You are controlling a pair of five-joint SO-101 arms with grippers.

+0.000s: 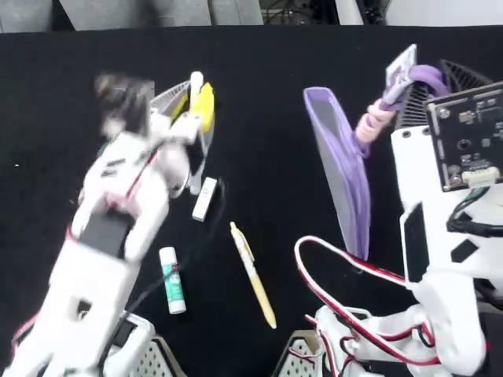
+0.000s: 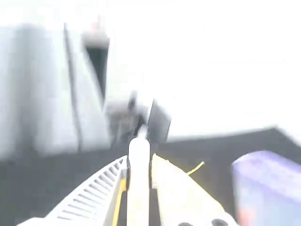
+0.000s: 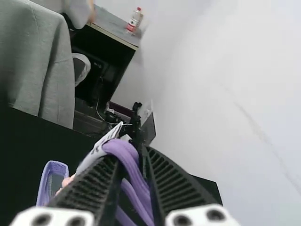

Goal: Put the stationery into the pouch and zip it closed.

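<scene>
Over the table [image 1: 267, 102], the outstretched left tool [image 1: 191, 98] clamps a white pen [image 1: 196, 81].

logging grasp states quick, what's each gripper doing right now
Left gripper: shut on a white pen.
Right gripper: shut on the purple pouch.

The pouch [image 1: 346, 181] looks like soft matt fabric, the pen [image 1: 253, 275] smooth glossy plastic, the table [image 1: 267, 102] covering matt, probably cloth.
</scene>
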